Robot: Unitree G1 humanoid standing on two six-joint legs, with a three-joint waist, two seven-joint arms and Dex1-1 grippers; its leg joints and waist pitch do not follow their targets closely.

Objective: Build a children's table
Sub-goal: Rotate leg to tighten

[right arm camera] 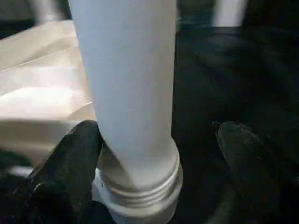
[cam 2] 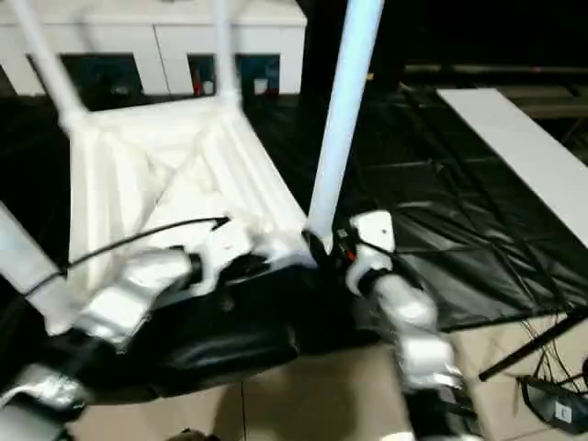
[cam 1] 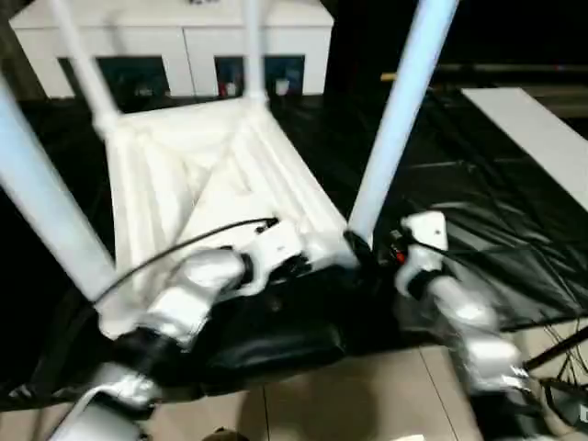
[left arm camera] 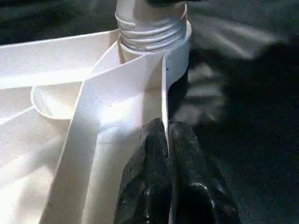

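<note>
The tabletop (cam 1: 211,184) lies upside down on the black sheet (cam 1: 478,220), ribbed underside up, in front of the white cabinet (cam 1: 175,41), and that tabletop is the landmark here. On its left side two legs stand up: the near-left leg (cam 1: 46,211) and the far-left leg (cam 1: 83,64). At its near edge, the left gripper (left arm camera: 167,140) is pinched tight onto the thin rim wall, fingers (left arm camera: 145,172) pressed together on either side of it, just beside the near-right corner socket (left arm camera: 152,32). The far-right leg (cam 1: 253,46) rises at the back. At the near-right corner, the near-right leg (cam 1: 400,110) stands in its socket, and the right gripper (right arm camera: 156,154) sits spread wide around its base, one finger (right arm camera: 70,158) touching it, the other apart.
</note>
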